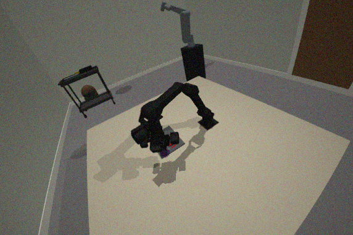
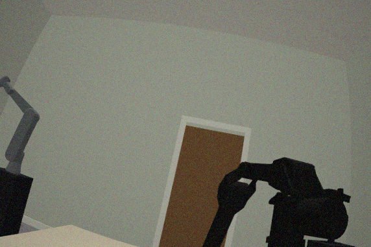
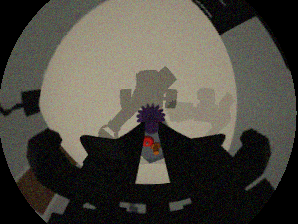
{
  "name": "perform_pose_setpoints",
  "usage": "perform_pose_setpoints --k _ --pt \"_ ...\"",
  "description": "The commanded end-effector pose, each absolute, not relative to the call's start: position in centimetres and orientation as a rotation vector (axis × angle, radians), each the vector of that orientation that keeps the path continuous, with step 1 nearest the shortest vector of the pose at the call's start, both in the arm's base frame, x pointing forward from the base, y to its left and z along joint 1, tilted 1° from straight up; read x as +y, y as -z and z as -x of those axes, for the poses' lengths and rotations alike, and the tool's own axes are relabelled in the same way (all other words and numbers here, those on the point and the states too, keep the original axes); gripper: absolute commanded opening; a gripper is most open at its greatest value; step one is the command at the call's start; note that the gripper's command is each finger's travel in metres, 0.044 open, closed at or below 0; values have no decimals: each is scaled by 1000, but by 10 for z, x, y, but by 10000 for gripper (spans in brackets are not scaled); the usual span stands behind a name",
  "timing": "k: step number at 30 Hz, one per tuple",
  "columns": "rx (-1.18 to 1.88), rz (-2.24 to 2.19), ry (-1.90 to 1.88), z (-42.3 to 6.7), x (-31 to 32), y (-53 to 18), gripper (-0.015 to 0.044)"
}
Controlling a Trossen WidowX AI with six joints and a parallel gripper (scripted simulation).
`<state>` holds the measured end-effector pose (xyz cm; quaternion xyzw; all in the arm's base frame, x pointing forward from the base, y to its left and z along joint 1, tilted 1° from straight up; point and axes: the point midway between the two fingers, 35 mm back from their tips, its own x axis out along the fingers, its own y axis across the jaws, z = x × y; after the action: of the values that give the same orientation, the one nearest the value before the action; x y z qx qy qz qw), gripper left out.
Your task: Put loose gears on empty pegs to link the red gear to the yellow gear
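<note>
Wrist view | jaws closed on the purple gear (image 1: 165, 153) (image 3: 151, 115), its toothed rim showing at their tips | red gear (image 3: 148, 142) seen between the jaws, on the grey board (image 1: 179, 144) (image 3: 153, 157) (dim in here, honestly) | orange-brown piece (image 3: 156, 148) just beside the red one | worktop (image 1: 247, 155) (image 2: 71, 235) (image 3: 100, 65) underneath

Gap between fingers: filled by the purple gear (image 1: 165, 153) (image 3: 150, 115).
Board's far side: purple gear in the way.
</note>
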<state>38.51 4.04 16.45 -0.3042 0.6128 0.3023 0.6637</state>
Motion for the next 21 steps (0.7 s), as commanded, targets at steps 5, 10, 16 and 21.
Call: perform_pose_setpoints --k 5,10,16,21 --pt "1375 688 -683 -382 40 -182 0" --pt "1371 688 -681 -380 39 -193 0" --pt "1367 688 -678 -376 39 -206 0" --pt "1364 688 -676 -373 38 -213 0"
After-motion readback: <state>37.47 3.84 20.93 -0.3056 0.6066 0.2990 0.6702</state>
